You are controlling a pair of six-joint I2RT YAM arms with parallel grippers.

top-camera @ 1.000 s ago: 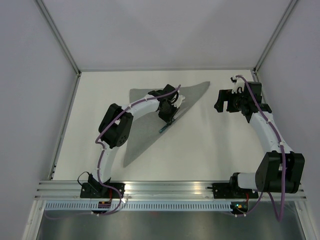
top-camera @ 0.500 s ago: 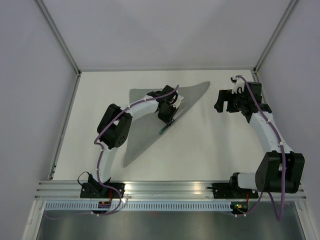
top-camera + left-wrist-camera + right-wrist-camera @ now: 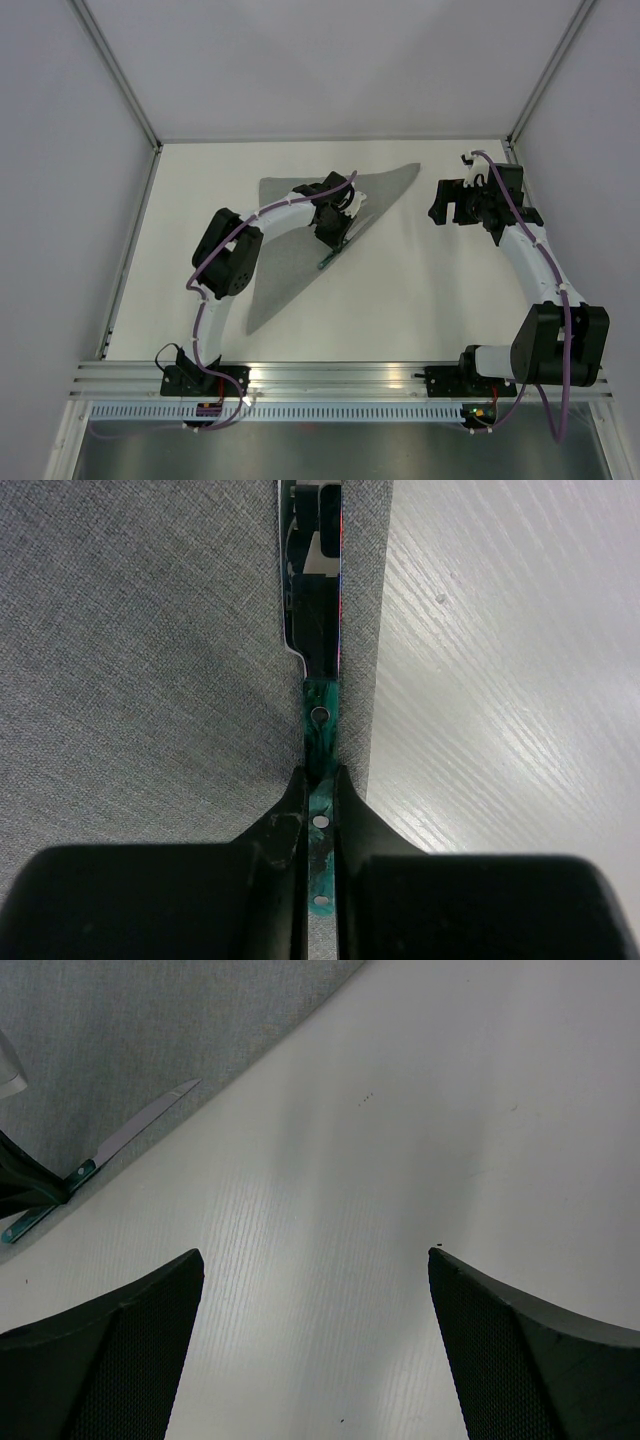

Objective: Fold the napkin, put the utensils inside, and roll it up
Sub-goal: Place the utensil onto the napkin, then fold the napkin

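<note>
Tabletop [image 3: 420,290] same; left hand [image 3: 320,780] still clamps utensil [image 3: 320,715].

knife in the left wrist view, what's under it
Under the knife lies the grey napkin, just inside the napkin's edge; bare table starts beside it. The left hand, shut on the handle, covers what is under the rear of it.

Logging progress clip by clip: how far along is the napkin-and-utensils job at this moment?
Done: the napkin is folded into a triangle. In hand: the left gripper is shut on a green-handled knife, held along the napkin's diagonal edge; the right gripper hovers open over the table. Left: release the knife, add any other utensils (none visible), then roll the napkin.
</note>
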